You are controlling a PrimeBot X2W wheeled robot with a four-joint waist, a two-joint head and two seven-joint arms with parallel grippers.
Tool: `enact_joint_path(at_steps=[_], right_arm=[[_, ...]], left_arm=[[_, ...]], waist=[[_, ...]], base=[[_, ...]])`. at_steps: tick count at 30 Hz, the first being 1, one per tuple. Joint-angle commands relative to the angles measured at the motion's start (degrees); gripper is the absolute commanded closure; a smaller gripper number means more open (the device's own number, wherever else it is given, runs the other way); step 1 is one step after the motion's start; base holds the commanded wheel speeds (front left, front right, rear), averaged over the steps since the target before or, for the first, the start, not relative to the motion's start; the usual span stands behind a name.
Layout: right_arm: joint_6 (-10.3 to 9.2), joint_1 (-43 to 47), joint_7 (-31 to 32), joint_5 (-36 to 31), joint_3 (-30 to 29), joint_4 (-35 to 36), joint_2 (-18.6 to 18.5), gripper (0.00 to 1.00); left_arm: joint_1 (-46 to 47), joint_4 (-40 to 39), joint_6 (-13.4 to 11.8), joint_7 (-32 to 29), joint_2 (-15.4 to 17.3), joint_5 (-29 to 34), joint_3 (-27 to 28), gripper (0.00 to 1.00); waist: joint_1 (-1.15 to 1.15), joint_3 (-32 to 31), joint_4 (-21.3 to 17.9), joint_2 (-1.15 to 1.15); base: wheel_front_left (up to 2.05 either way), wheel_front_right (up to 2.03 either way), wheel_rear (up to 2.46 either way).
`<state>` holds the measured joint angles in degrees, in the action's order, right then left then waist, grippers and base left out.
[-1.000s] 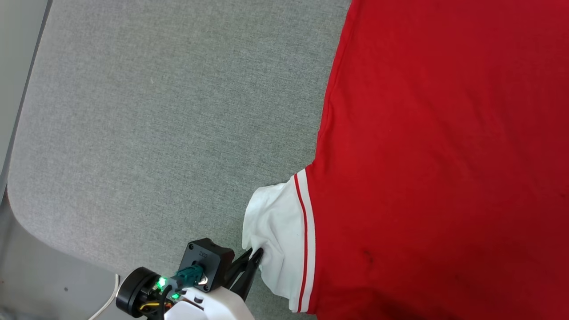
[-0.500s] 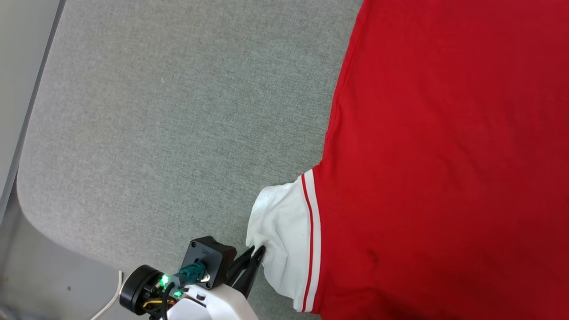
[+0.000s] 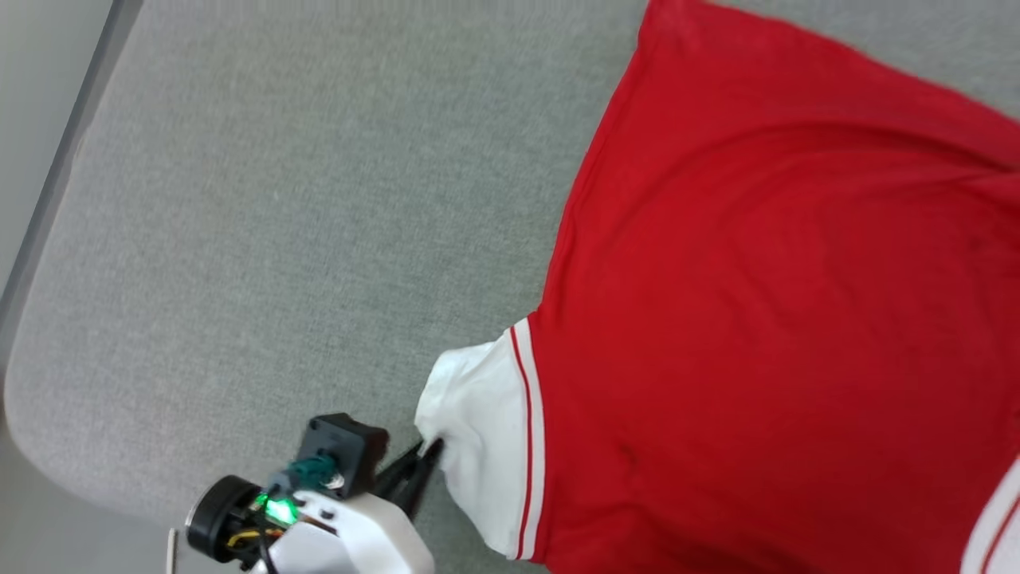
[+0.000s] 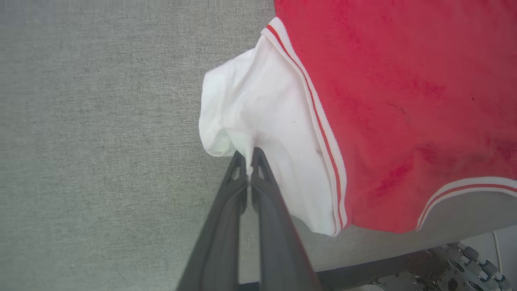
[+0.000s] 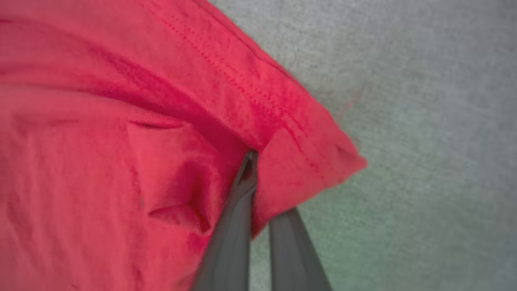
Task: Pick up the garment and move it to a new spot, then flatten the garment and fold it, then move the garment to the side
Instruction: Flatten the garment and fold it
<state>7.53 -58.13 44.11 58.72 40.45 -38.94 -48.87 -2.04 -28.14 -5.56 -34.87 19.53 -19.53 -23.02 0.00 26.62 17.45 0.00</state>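
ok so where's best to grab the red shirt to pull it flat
Probably its outer edges, approached low from off the cloth. The garment lies spread on the grey surface, so the white sleeve and red hem corner stick out as pinchable folds. The left end effector is shut on that sleeve, the right end effector on the hem corner.

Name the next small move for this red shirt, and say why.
Probably draw both grippers apart to tauten the red T-shirt: the left gripper pinches its white sleeve, the right gripper its hem corner, and creases show there.
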Motion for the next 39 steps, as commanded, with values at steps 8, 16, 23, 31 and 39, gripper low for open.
enact_joint_path(at_steps=[8, 16, 23, 31, 39], right_arm=[[-0.08, 15.2, -6.4, 5.8, 2.9, 4.2, 0.9, 1.00], [-0.08, 24.8, -10.5, 9.6, 3.0, 8.6, -0.5, 1.00], [-0.08, 33.5, -13.8, 13.6, 0.7, 12.3, -2.0, 1.00], [-0.08, 42.6, -16.3, 15.5, -1.6, 14.5, -2.3, 1.00], [-0.08, 45.0, -16.9, 14.8, -3.3, 12.6, -0.4, 0.62]], left_arm=[[-2.5, 2.9, -0.5, 1.0, 1.6, -2.9, 3.5, 1.00], [-5.1, 4.3, -1.1, 2.6, 2.7, -4.4, 6.0, 1.00], [-6.8, 5.4, -1.7, 5.0, 2.0, -5.5, 6.9, 1.00], [-7.2, 6.8, -1.8, 7.0, 1.0, -5.9, 6.5, 1.00], [-5.8, 6.9, -1.7, 8.1, 0.8, -5.4, 6.3, 1.00]], waist=[[0.00, -10.7, -7.3, 0.00], [0.00, -16.4, -10.8, 0.00], [0.00, -19.8, -13.0, 0.00], [0.00, -21.2, -14.1, 0.00], [0.00, -21.1, -14.0, 0.00]], base=[[0.00, 0.00, 0.00], [0.00, 0.00, 0.00], [0.00, 0.00, 0.00], [0.00, 0.00, 0.00], [0.00, 0.00, 0.00]])
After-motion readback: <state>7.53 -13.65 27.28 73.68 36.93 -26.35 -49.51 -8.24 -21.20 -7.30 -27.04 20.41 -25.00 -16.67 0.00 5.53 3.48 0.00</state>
